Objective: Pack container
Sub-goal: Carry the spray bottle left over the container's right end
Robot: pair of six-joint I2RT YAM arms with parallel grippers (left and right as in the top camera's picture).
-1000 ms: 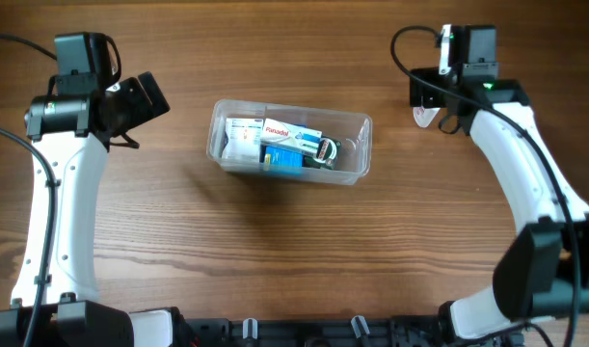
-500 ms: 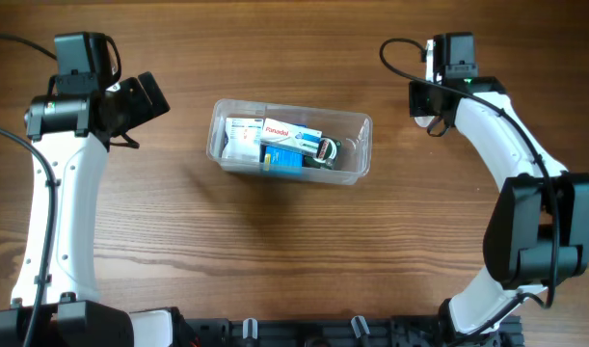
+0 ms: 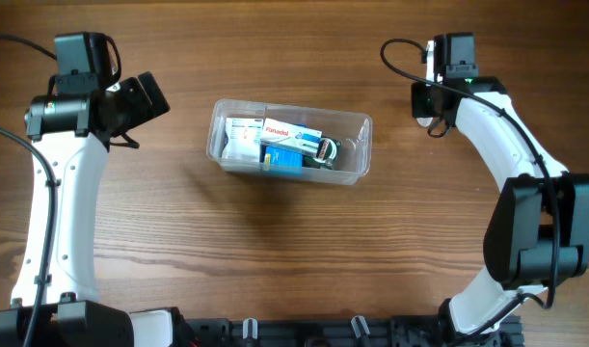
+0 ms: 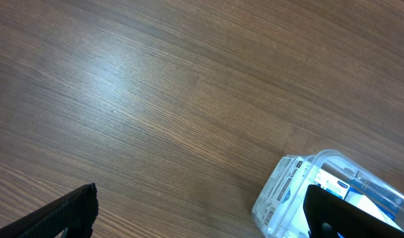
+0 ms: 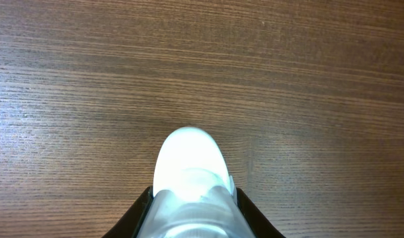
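The right hand [image 5: 192, 217], upper right, pinches a white-capped bottle [image 5: 188, 165]. The container [image 3: 365, 145] sits mid-frame, lengthwise left to right, just lower left of it. The left hand [image 4: 202, 221] is spread.

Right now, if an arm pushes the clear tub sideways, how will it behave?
The tub looks like thin plastic, so its wall may flex. Holding only a few small boxes, it is probably light; low and wide, it would likely slide on the smooth table, not tip.

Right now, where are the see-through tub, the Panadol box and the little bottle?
container [image 3: 364, 145], overhead view, right end wall.
Panadol box [image 3: 292, 132], overhead view, its printed top.
bottle [image 5: 188, 158], right wrist view, white cap.
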